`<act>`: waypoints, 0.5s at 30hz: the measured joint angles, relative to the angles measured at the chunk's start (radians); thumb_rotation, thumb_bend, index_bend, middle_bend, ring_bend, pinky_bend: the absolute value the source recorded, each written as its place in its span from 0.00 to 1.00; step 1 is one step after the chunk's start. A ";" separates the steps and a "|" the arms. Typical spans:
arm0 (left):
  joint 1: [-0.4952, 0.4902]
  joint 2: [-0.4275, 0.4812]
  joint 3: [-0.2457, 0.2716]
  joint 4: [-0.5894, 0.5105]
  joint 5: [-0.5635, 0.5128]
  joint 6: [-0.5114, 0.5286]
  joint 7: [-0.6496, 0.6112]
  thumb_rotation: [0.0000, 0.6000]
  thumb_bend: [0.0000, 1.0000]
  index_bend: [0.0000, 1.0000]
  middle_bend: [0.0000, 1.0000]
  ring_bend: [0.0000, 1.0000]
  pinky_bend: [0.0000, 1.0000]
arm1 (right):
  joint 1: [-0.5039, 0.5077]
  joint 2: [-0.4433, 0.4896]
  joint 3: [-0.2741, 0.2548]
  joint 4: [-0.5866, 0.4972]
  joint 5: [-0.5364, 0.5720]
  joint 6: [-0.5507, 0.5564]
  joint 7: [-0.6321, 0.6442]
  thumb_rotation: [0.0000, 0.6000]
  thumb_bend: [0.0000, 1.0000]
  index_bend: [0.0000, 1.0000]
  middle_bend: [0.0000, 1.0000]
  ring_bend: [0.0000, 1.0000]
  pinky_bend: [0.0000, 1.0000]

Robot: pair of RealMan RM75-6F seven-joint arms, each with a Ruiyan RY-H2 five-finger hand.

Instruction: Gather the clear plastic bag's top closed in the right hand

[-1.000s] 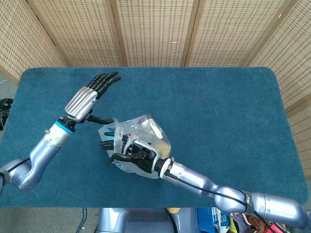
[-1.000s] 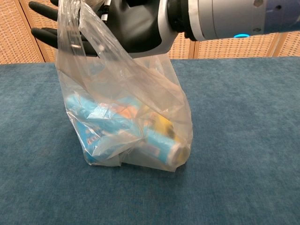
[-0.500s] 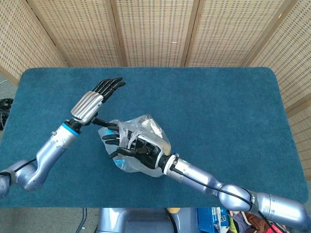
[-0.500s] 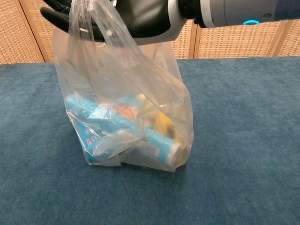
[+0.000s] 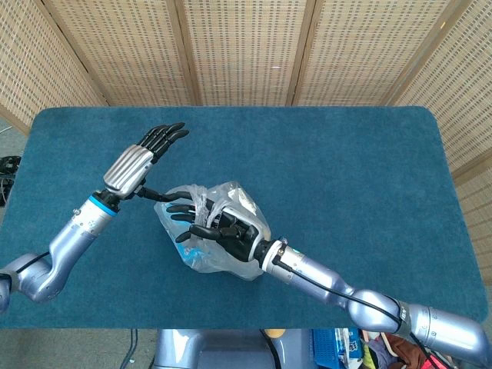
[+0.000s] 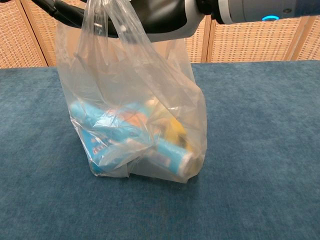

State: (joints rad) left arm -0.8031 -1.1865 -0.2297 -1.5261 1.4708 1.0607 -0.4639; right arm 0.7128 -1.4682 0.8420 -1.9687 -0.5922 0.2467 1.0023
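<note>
A clear, crinkled plastic bag (image 6: 135, 115) stands upright on a teal carpet-like tabletop (image 5: 346, 169), near its middle and towards the robot. Through the film show a light blue packet (image 6: 107, 132), something yellow (image 6: 174, 131) and a pale tube-shaped item (image 6: 172, 160) lying at the bottom.

The robot's right hand (image 5: 219, 227), black-fingered on a silver arm, sits at the bag's mouth with the upper film draped over it. Its fingers (image 5: 181, 208) are spread rather than closed, so the top looks caught but not bunched; from the head view it is hard to tell exactly how much plastic lies inside the palm. The left hand (image 5: 146, 154), silver-backed with black fingers, is flat and wide, holding nothing, just beside the bag's far left edge.

To do this step well, the right hand would likely need to curl in evenly around the loose film, drawing stray folds toward the palm before tightening, and keep the bag upright so its contents do not tip. The loose flap on the near side could slip free.

Behind the table stand woven cane screen panels (image 5: 246, 46) in pale wooden frames.
</note>
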 measured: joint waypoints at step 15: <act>0.020 0.061 0.028 0.020 0.058 0.017 -0.241 1.00 0.00 0.00 0.00 0.00 0.00 | 0.015 0.005 -0.016 0.005 0.017 0.026 -0.008 1.00 0.30 0.12 0.23 0.16 0.36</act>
State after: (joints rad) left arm -0.7826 -1.1256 -0.2022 -1.5056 1.5290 1.0780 -0.7050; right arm 0.7282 -1.4630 0.8263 -1.9637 -0.5752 0.2724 0.9941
